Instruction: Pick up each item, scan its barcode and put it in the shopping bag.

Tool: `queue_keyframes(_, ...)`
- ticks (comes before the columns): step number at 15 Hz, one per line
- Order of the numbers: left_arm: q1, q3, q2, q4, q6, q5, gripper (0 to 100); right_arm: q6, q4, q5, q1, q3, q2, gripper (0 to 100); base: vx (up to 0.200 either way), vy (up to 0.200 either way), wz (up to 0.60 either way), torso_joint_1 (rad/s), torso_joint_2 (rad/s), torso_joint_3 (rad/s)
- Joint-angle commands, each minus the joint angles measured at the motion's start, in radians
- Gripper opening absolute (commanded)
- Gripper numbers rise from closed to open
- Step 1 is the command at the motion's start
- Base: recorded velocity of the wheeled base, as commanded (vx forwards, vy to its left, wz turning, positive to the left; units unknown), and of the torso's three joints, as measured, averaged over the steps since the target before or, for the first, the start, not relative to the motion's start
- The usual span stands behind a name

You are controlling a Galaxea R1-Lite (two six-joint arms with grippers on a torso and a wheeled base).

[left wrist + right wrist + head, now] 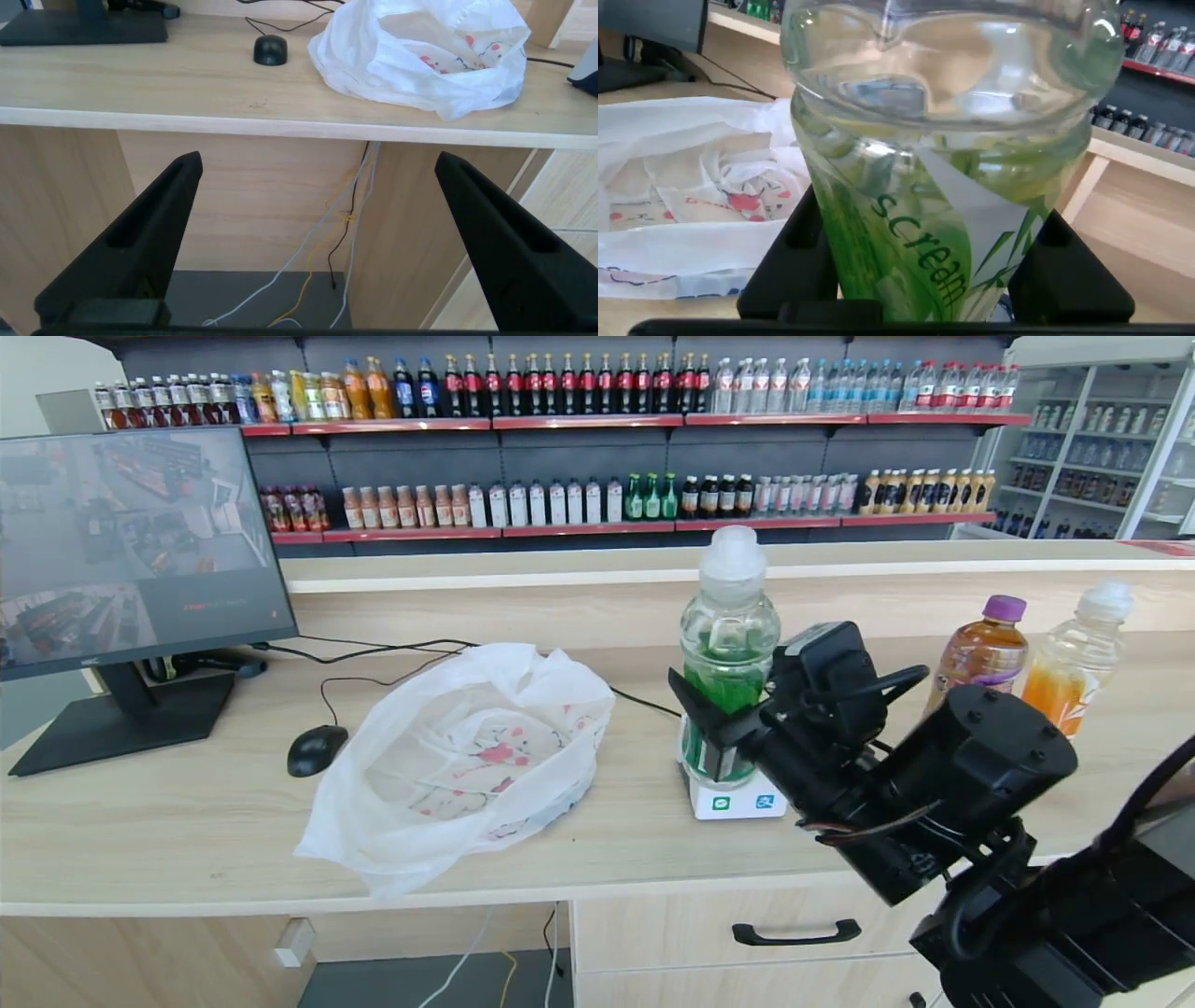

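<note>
A clear bottle with a green label and a white cap (729,644) stands upright in my right gripper (719,726), which is shut on its lower body. The bottle's base is at the top of a small white scanner box (738,800); whether it touches I cannot tell. In the right wrist view the green bottle (943,159) sits between the black fingers (789,257). The white shopping bag (467,751) lies open on the counter to the left of the scanner. My left gripper (318,243) hangs open in front of the counter, below its edge, with the bag (420,47) above.
An amber bottle with a purple cap (982,653) and an orange bottle with a white cap (1075,658) stand at the right of the counter (187,821). A monitor (131,551), a black mouse (316,749) and cables lie at the left. Drink shelves line the back.
</note>
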Motion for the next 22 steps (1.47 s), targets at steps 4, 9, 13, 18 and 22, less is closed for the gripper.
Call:
queue_keyframes(4,0.0,0.0,0.0,0.0,0.0,0.0,100,-0.246,-0.003,0.252,-0.082,-0.174,0.102,0,0.0,0.0,0.0,0.0,0.0,0.0)
queue_keyframes(9,0.0,0.0,0.0,0.0,0.0,0.0,100,-0.356,-0.003,0.482,-0.195,-0.148,0.102,0,0.0,0.0,0.0,0.0,0.0,0.0)
queue_keyframes(13,0.0,0.0,0.0,0.0,0.0,0.0,100,-0.474,-0.003,0.664,-0.201,-0.096,0.125,0,0.0,0.0,0.0,0.0,0.0,0.0)
queue_keyframes(18,0.0,0.0,0.0,0.0,0.0,0.0,100,-0.523,-0.003,0.839,-0.247,-0.102,0.156,0,0.0,0.0,0.0,0.0,0.0,0.0)
queue_keyframes(22,0.0,0.0,0.0,0.0,0.0,0.0,100,-0.539,-0.003,0.925,-0.306,-0.142,0.148,0,0.0,0.0,0.0,0.0,0.0,0.0)
